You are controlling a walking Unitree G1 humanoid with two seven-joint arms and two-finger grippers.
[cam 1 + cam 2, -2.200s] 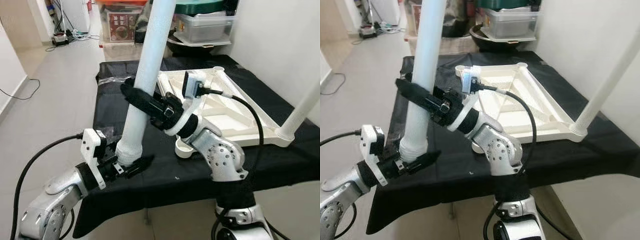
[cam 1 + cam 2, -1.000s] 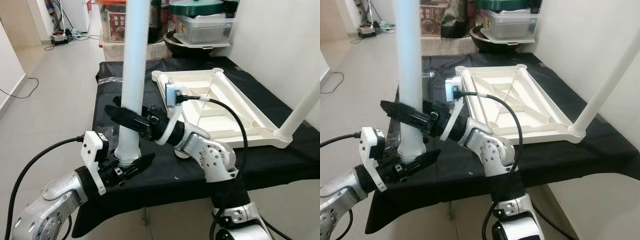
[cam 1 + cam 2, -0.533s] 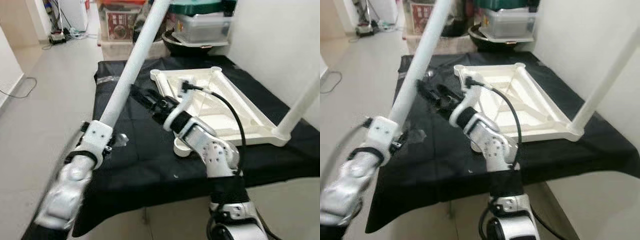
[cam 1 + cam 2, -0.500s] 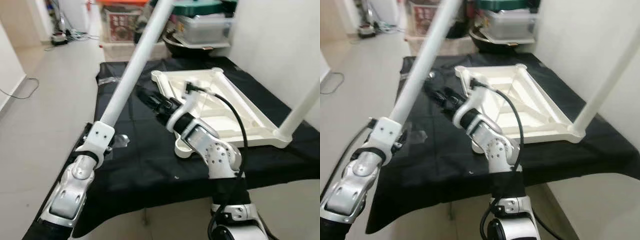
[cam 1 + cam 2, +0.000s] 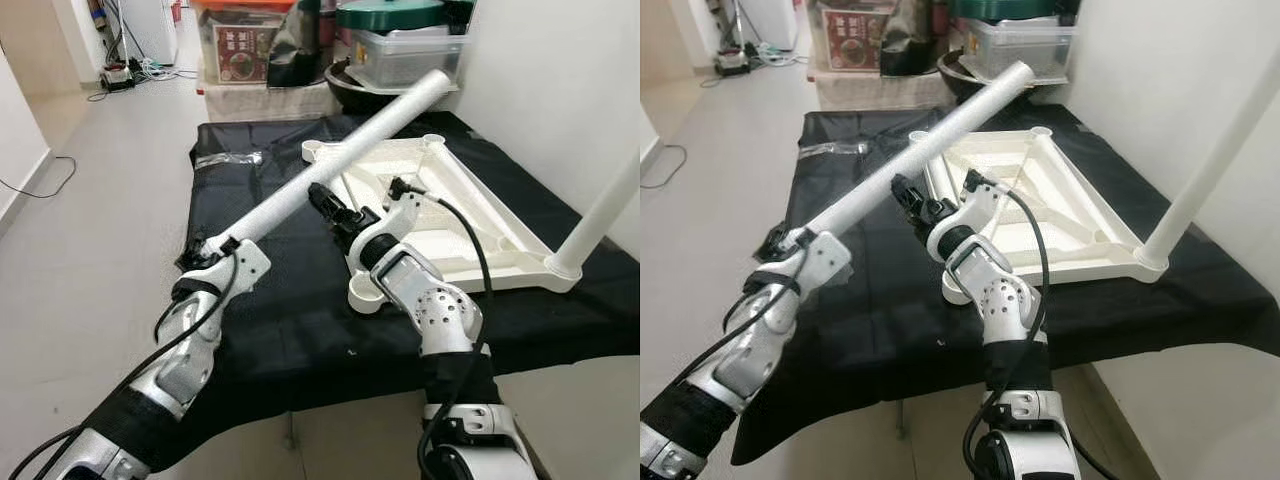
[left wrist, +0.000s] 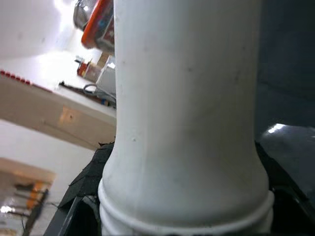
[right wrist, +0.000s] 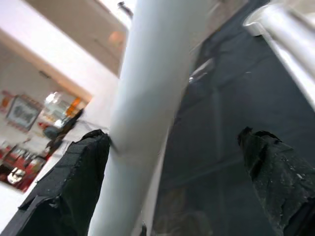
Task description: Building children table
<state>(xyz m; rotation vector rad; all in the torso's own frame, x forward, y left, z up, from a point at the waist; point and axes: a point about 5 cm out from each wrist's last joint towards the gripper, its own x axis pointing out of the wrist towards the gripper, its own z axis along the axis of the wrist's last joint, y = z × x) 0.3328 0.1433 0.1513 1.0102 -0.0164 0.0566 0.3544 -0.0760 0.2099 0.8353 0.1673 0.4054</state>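
A long white table leg [image 5: 330, 165] slants from low on the left up toward the back right, above the black-covered table. My left gripper [image 5: 207, 248] is shut on its flanged lower end [image 6: 184, 147]. My right gripper [image 5: 328, 203] is open just under the middle of the leg. In the right wrist view the leg [image 7: 147, 108] lies beside one of the fingers [image 7: 64, 191], and the other finger stands well apart from it. The white tabletop [image 5: 450, 215] lies upside down on the cloth, with one leg [image 5: 600, 215] standing in its near right corner.
The black cloth [image 5: 280, 330] covers the low table. An empty round leg socket [image 5: 365, 295] sits at the tabletop's near left corner. Storage boxes [image 5: 240, 50] and a lidded pot [image 5: 395, 20] stand behind it. A white wall [image 5: 560, 80] is on the right, bare floor [image 5: 90, 200] on the left.
The leg has swung from upright to slanting toward the back right. My right gripper has let go of it and opened. My left arm has turned with the leg's end.
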